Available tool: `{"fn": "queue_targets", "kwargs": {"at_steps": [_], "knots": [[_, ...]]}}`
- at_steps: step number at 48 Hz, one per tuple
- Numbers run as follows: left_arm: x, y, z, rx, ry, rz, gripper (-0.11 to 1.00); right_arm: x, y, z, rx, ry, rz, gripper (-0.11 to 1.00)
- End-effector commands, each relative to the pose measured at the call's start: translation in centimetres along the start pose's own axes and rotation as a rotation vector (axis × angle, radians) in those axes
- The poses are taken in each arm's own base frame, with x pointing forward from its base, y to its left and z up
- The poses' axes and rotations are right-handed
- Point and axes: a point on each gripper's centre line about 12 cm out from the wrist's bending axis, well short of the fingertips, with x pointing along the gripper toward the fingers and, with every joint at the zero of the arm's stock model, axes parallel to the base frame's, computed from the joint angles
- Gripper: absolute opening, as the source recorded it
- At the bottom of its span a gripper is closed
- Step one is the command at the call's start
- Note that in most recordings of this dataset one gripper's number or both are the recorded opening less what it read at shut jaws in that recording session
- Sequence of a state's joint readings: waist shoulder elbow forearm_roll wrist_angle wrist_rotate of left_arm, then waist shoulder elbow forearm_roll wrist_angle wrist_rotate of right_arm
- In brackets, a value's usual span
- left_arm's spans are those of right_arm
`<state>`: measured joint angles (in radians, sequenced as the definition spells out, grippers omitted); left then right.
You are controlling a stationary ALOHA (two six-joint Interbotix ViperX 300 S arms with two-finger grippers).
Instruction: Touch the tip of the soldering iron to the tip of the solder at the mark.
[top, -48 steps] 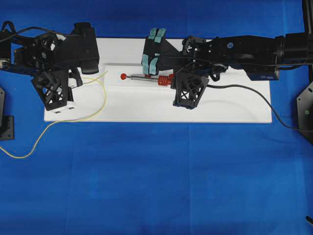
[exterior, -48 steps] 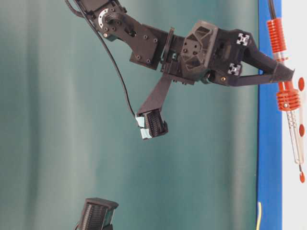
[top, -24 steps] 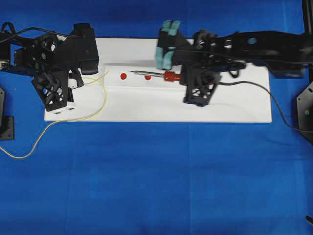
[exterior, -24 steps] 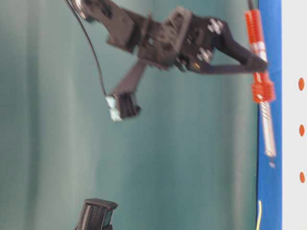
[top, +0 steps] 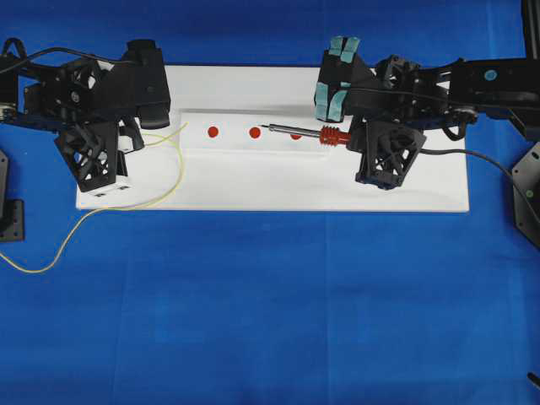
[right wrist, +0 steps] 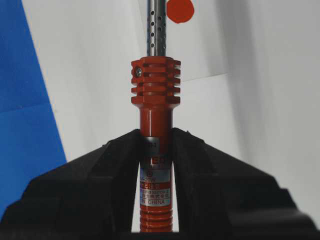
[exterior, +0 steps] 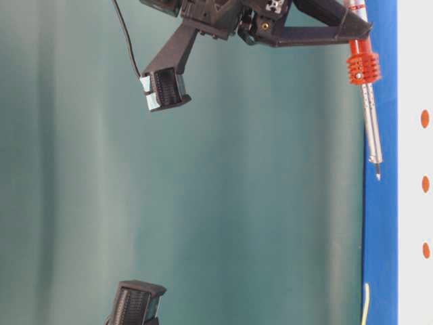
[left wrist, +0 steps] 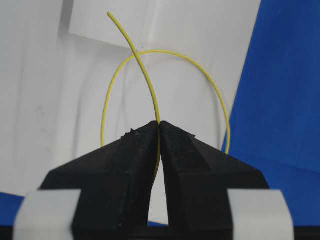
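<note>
Your left fingers (left wrist: 159,131) were closed tight on the solder (left wrist: 145,75); the pads met with only the wire between them. The wire's free end rose ahead of the fingertips and curved left, over the white board (top: 253,181). Behind the grip it looped round on the board and trailed off onto the blue worktop (top: 253,321).

Your right fingers (right wrist: 156,145) were clamped on the iron (right wrist: 155,150), gripping the red and silver body just behind the ribbed collar. The shaft pointed away from the wrist camera, past a red mark (right wrist: 179,10).

Overhead, the iron (top: 299,132) lay level and pointed left, its tip just right of the middle mark (top: 255,132) of the three red ones. The left mark (top: 213,132) sat between the iron's tip and the solder's end (top: 181,126); the two tips were well apart. In the table-level view the iron (exterior: 366,101) hung clear of the board, not touching it.
</note>
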<state>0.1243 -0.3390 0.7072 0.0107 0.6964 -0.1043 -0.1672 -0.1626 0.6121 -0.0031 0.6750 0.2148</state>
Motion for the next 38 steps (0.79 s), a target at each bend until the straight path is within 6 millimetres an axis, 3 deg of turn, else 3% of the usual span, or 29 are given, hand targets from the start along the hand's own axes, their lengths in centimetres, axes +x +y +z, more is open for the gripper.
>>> {"fn": "queue_targets", "kwargs": {"at_steps": [1,19,38], "knots": [[-0.5,-0.2,1.2,0.003,-0.037,-0.004,0.02,-1.0,0.1,0.7,-0.007,-0.040,0.004,0.07],[1.4,-1.5,4.8,0.049,-0.034,-0.016,0.02,-1.0,0.1,0.6,-0.012,-0.036,-0.001,0.07],[6.9,-1.6,6.8,0.086,0.002,-0.010,0.02,-0.9,0.1,0.5,-0.009,-0.035,-0.001,0.07]]}}
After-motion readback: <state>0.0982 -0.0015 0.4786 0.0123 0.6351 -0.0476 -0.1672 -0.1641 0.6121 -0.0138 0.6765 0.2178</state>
